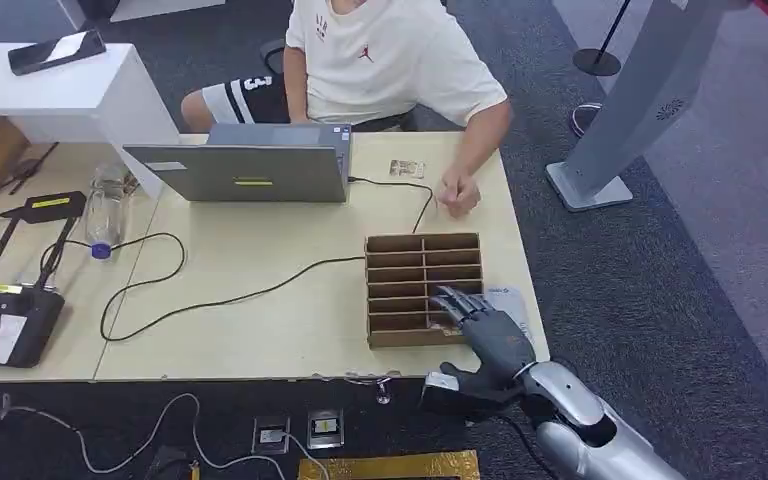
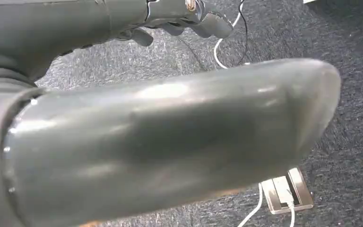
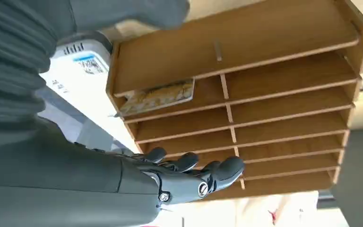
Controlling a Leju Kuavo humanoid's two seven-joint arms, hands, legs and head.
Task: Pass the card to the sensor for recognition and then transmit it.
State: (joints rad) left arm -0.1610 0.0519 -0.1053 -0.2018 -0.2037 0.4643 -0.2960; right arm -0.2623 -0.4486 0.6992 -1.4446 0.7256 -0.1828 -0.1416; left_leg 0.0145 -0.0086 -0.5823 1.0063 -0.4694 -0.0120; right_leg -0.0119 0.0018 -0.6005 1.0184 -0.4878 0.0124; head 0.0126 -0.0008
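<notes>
At the near right corner of the worktop (image 1: 260,330), a wooden slotted rack (image 1: 400,245) lies flat, two columns of compartments open upward so a card can be lifted out from above. The right hand (image 1: 480,325) hovers over the rack's near right compartments, fingers (image 3: 217,170) spread and slightly curled, holding nothing; judged as reaching in for a pick, grasp not yet made. The card (image 3: 158,97), gold-patterned, sits in one end compartment of the rack, tilted against the divider, one edge poking out, likely placed so for easy pinching. Beside the rack lies a white reader-like device (image 3: 82,61) with a blue label and barcode, text too small to read; probably the sensor. Another card-like item (image 1: 406,168) rests farther back, near a person's hand (image 1: 457,192). The person's white shirt (image 1: 380,50) carries a red jumping-figure logo, the shorts a "3". A laptop (image 1: 250,165) stands open toward the person, cable running along the worktop. The left hand (image 2: 184,14) hangs over the floor, fingers curled in loosely, empty.
</notes>
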